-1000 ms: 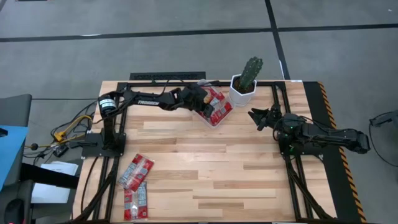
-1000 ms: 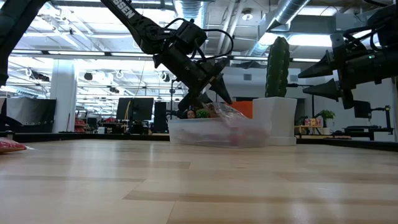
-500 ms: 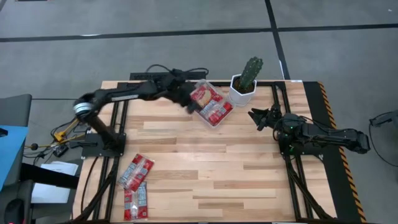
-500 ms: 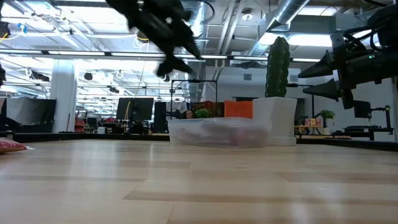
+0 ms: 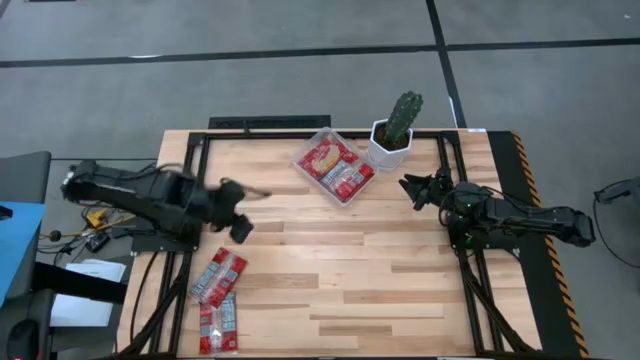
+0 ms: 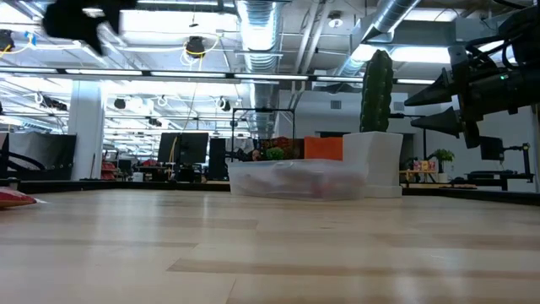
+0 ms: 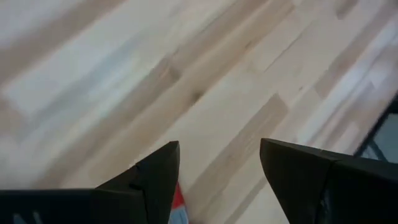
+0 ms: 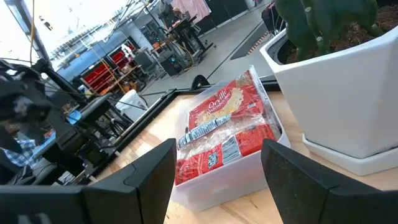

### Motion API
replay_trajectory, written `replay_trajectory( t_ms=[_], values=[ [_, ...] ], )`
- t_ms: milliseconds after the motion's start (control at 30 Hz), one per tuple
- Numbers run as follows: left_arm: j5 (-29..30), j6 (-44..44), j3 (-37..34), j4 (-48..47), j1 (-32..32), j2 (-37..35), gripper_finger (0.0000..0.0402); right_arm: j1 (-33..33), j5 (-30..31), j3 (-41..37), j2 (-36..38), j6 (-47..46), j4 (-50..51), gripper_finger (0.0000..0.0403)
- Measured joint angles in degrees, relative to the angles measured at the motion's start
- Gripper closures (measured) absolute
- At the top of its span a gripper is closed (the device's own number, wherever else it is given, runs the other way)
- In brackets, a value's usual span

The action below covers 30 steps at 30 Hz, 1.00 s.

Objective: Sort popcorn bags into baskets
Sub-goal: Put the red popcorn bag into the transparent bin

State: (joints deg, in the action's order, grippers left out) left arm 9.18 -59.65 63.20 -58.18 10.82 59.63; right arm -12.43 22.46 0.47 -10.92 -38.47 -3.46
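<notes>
The left gripper (image 5: 238, 210), fingers spread and empty, hangs above the loose popcorn bags (image 5: 218, 276); the right gripper (image 5: 412, 190) waits, open.

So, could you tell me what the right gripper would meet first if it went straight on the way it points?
Probably the clear tub of popcorn bags: the open right gripper aims at it, with the cactus pot just off to one side. Depth is uncertain.

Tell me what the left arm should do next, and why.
Probably lower the open, empty left gripper onto the nearest loose popcorn bag. It hangs just above the bags left on the table, while the clear basket already holds several. The right gripper waits open by the cactus pot.
</notes>
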Motion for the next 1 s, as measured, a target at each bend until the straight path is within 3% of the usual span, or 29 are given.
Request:
replay_trajectory(
  t_ms=[133, 400, 700, 1000],
  values=[
    [2.55, -13.85, -6.55, -2.46, 10.26, -2.58, 0.0191, 0.01, -0.02, 0.00, 0.00, -0.01, 0.00, 0.0143],
    [2.17, -29.35, -16.64, 0.84, 22.81, 1.18, 0.0191, 0.00, -0.02, 0.00, 0.00, -0.03, 0.01, 0.0143],
    [0.48, -32.55, -17.11, 9.53, 29.11, 14.00, 0.0191, 0.00, -0.04, 0.00, 0.00, -0.05, 0.02, 0.0143],
    [-3.54, -33.80, -17.11, 14.26, 31.13, 24.93, 0.0191, 0.00, -0.02, 0.00, 0.00, -0.05, 0.00, 0.0143]
  ],
)
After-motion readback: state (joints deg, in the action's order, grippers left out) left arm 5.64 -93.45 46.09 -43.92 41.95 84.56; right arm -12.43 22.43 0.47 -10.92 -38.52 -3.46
